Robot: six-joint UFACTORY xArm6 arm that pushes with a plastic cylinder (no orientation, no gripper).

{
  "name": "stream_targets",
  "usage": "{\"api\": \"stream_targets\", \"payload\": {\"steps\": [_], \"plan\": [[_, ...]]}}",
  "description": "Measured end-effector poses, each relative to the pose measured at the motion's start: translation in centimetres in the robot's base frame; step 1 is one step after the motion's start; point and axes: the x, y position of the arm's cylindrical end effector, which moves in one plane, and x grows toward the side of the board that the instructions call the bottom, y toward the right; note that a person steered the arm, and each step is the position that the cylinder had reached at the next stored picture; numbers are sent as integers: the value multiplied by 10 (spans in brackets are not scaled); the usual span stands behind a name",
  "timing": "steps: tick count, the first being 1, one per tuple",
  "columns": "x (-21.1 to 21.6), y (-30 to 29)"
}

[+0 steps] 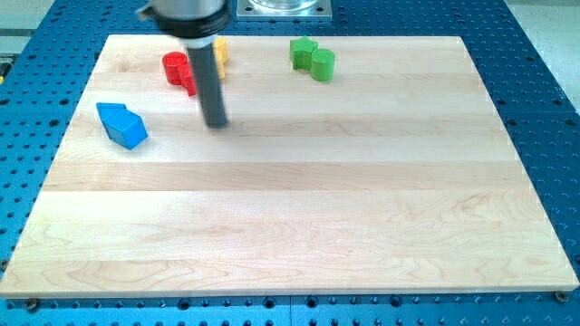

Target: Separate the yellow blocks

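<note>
The yellow blocks (pixel 220 54) show only as a small yellow patch at the view's top left, mostly hidden behind my rod, so their shapes and number cannot be made out. My tip (pixel 216 123) rests on the board below them and apart from them. A red cylinder (pixel 174 66) stands just left of the rod, with another red piece (pixel 189 82) partly hidden behind it.
Two blue blocks (pixel 121 124) lie touching at the view's left. A green star-like block (pixel 303 52) and a green cylinder (pixel 323 64) sit together at the view's top centre. The wooden board (pixel 299 217) lies on a blue perforated table.
</note>
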Motion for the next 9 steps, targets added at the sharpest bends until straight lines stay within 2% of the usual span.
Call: {"api": "stream_targets", "payload": {"steps": [2, 4, 6, 7, 8, 9], "plan": [[-97, 23], [-139, -21], [-149, -84], [-144, -60], [-94, -1], [-72, 17]]}}
